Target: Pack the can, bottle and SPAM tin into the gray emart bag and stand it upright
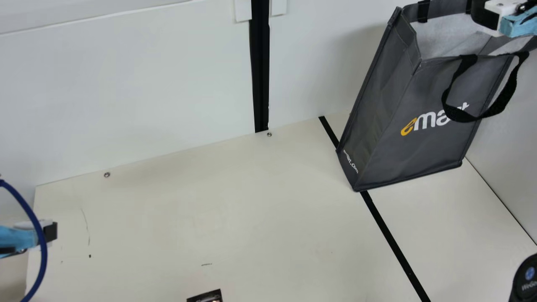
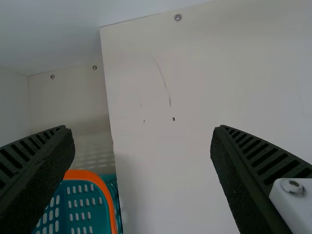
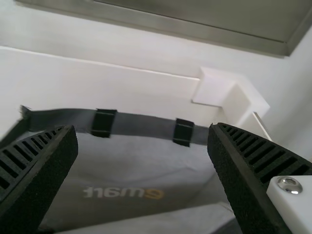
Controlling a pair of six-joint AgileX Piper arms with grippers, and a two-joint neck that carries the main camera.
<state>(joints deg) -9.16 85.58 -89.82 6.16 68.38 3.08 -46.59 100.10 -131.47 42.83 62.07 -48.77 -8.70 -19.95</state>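
Gray emart bag [image 1: 390, 105]: at the far right of the table [image 1: 188, 218], standing on its base with its mouth open upward, across a black line [image 1: 398, 251] on the tabletop.
Near handle [image 1: 503, 98]: black strap, looping down over the bag's printed front.
Lining [image 1: 444, 33]: pale, showing inside the mouth; how much lies at the bottom, I cannot tell.
Right gripper [image 1: 482, 16]: at the far right, over the bag's mouth, fingers spread wide with nothing between them; whether it touches the bag, I cannot tell.
Left gripper [image 1: 51, 232]: at the left end of the table, fingers wide apart and holding nothing.
Basket [image 2: 105, 187]: teal with an orange rim, beyond the table's left edge.
Blue cable [image 1: 37, 226]: curving down at the left, in front of the left arm in the main view.
Dark piece [image 1: 205, 297]: at the near side, cut off by the main view's bottom edge; what it is, I cannot tell.
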